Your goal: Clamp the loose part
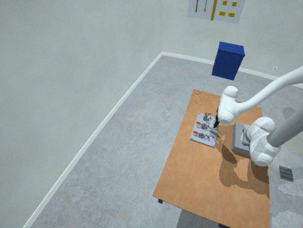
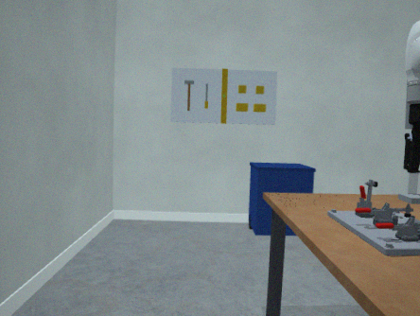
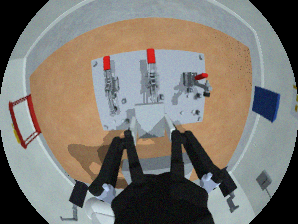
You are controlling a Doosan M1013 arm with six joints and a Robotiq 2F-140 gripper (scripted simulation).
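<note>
The grey fixture plate (image 3: 148, 92) lies on the wooden table and carries three nests with red-handled clamps; it also shows in the top view (image 1: 204, 134) and the exterior view (image 2: 378, 227). My gripper (image 3: 150, 120) is shut on the loose part, a light grey block (image 3: 152, 123), and holds it above the near edge of the plate, in front of the middle nest. In the exterior view the part (image 2: 411, 198) shows at the right edge, above the plate. One clamp handle (image 2: 363, 192) at the far end stands upright; the other two lie low.
A grey box (image 1: 239, 138) sits on the table to the right of the fixture, beside the arm's base. A blue bin (image 1: 228, 60) stands on the floor beyond the table. A red-framed object (image 3: 21, 120) shows at the left of the wrist view.
</note>
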